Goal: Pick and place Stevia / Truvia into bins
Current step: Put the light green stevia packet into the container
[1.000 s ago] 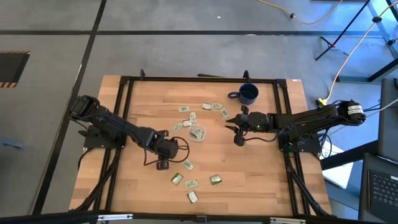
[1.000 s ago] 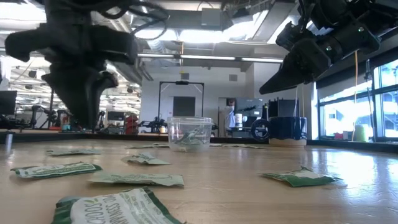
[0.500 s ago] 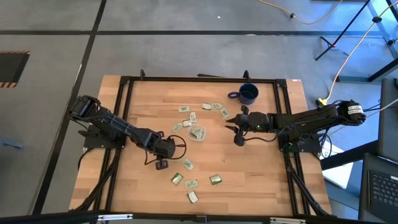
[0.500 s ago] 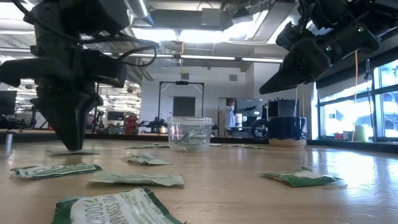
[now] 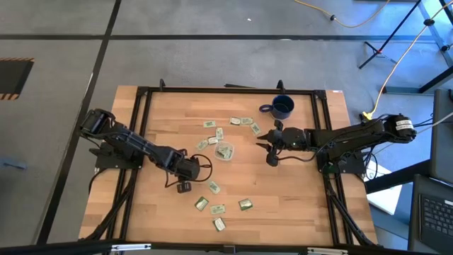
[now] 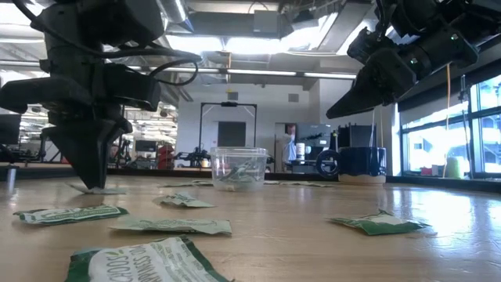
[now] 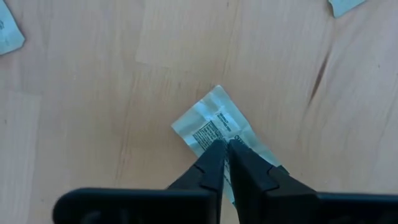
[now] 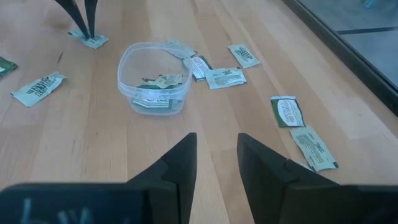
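Note:
Pale green and white Stevia sachets lie flat and scattered on the wooden table, several near the near edge (image 5: pixel 217 210) and several by the far side (image 5: pixel 241 121). The clear plastic cup (image 5: pixel 224 151) stands mid-table with a few sachets inside (image 8: pixel 153 87). My left gripper (image 5: pixel 182 186) stands left of the cup, pointing down, shut on one sachet (image 7: pixel 208 121). My right gripper (image 5: pixel 267 152) hovers open above the table to the right of the cup (image 8: pixel 153 78), touching nothing. My left gripper (image 7: pixel 224 148) pinches one sachet between its two fingertips, about the sachet's middle (image 7: pixel 214 132). The fingers come from above, pointing down. The sachet still lies flat on the table (image 6: pixel 100 189) under the tips.
A dark blue mug (image 5: pixel 282 107) stands near the table's far right corner, behind my right gripper. A black frame runs along the table's edges (image 5: pixel 141 113). Loose sachets (image 6: pixel 172 225) lie close to the near edge; bare wood (image 5: pixel 297 191) shows on the right near side.
My left gripper has come down from above the table onto a sachet left of the cup, and its tips now stand at the tabletop. My right arm has kept still.

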Motion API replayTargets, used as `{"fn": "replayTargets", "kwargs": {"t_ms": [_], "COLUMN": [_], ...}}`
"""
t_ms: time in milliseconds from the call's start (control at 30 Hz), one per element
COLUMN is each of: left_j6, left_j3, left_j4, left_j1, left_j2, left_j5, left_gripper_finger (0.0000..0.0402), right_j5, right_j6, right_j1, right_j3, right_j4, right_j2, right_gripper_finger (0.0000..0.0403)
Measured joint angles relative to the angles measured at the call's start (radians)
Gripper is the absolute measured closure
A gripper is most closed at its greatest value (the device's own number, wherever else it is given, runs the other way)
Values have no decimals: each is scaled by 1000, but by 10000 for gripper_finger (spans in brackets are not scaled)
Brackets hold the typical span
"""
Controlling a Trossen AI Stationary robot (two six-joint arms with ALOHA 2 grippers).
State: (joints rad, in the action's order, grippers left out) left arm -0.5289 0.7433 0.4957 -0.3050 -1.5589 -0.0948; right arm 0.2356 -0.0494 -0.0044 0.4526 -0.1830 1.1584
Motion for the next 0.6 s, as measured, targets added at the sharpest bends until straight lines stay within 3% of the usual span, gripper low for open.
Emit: {"fn": "replayTargets", "kwargs": {"t_ms": [300,600], "left_j6": [31,324], "left_j3": [8,154], "left_j4": [9,11], "left_j1": [0,60], "left_j2": [0,34], "left_j5": [1,9], "left_gripper_finger": [399,399], "right_j5": [0,0], "right_j6": [0,1], "right_j1": [0,0], "right_j3": [0,0], "right_j4": [0,-4], "right_j2": [0,0], "right_gripper_finger": [285,285]}}
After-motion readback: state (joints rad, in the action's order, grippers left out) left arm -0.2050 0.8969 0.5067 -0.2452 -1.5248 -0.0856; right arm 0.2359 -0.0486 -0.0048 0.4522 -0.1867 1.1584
